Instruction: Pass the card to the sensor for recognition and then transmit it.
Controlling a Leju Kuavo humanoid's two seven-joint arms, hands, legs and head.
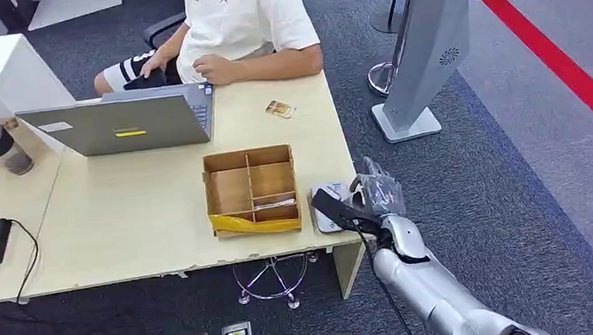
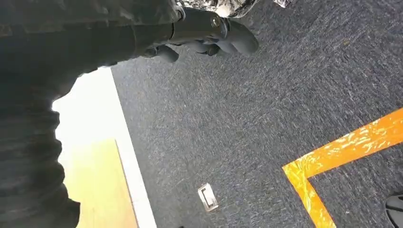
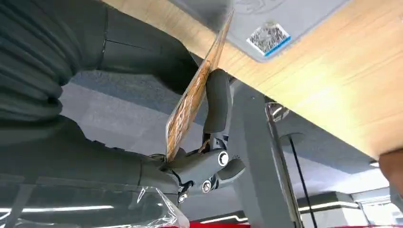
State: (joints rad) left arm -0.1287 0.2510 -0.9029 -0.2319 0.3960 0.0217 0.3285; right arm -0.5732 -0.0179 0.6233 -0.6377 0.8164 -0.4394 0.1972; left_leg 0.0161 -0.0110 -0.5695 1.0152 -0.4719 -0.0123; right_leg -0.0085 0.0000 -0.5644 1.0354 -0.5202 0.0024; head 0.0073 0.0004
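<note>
Right hand pinches card beside the sensor.

Honestly not much readable here. The person's white shirt has a small dark jumping-figure logo on the chest, and the grey sensor carries a QR-style sticker, too blurry to make out.
</note>
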